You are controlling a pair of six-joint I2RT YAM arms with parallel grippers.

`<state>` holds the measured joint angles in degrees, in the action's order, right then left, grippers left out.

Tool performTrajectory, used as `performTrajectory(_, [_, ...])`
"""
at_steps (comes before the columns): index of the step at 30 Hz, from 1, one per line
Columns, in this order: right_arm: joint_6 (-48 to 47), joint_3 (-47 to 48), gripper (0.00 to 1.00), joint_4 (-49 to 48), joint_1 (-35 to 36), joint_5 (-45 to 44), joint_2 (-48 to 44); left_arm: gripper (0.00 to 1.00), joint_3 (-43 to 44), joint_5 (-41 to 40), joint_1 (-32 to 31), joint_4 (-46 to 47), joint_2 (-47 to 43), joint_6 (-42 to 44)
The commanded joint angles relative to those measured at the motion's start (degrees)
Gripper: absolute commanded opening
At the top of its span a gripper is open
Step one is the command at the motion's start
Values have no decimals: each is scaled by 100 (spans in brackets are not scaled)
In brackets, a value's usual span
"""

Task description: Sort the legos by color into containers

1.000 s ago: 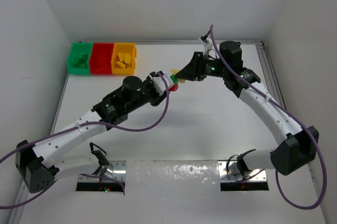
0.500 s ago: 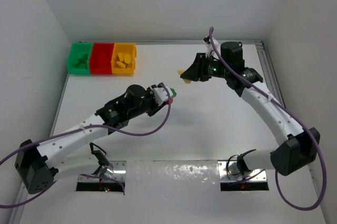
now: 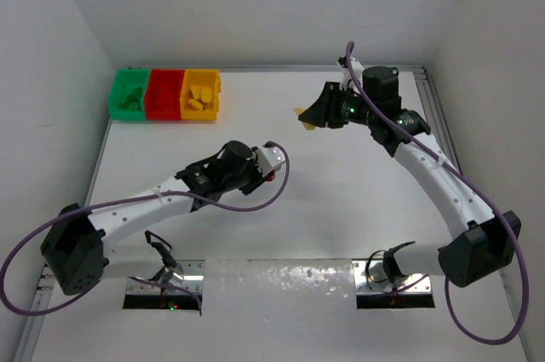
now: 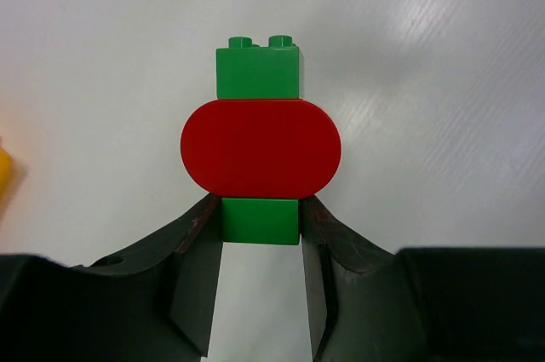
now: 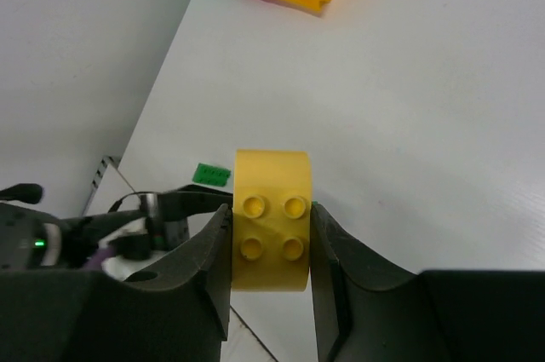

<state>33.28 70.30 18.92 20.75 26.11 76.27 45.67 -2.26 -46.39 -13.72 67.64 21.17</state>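
**Sorting by colour: both arms loaded**

Three open-top plastic boxes stand joined in a row at the far left corner of the white table (image 3: 341, 209): a green bin (image 3: 117, 100), a red bin (image 3: 163, 108) and a yellow bin (image 3: 215, 89). Green pieces (image 3: 129, 98) lie in the green bin and yellow pieces (image 3: 199, 98) in the yellow one. What the red bin holds is too small to tell.

The left gripper (image 4: 260, 217) is clenched on the lower green brick (image 4: 260, 221) of a glossy stack, near the middle of the table and well apart from the bins. On that brick sits a smooth red oval plate (image 4: 261, 148), wider than both bricks. Above it is an upper green brick (image 4: 258, 72) with two round studs showing.

The right gripper (image 5: 270, 221) grasps a yellow brick (image 5: 271, 200) by its sides. The brick has one rounded end and four studs, and it is held above the table toward the far right. In the right wrist view a small green brick (image 5: 210, 175) lies flat on the table below it
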Motion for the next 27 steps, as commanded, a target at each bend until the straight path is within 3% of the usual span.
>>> performTrajectory(1, [39, -8, 0, -169, -1, -150, -261, 0, -85, -64, 16, -53, 250, -429])
performTrajectory(13, [21, -315, 0, -20, 8, -308, -438, 0, 363, 32, 218, 115, 470, -789])
performTrajectory(18, [100, -412, 0, -143, 8, -203, -481, 0, 390, 182, 236, -219, 619, -781])
performTrajectory(23, [74, -403, 0, -99, 8, -176, -517, 0, 478, -362, 236, -640, 1084, -1070])
performTrajectory(27, [82, -491, 0, -99, 16, -194, -604, 0, 732, -3, 245, -1123, 1418, -1631])
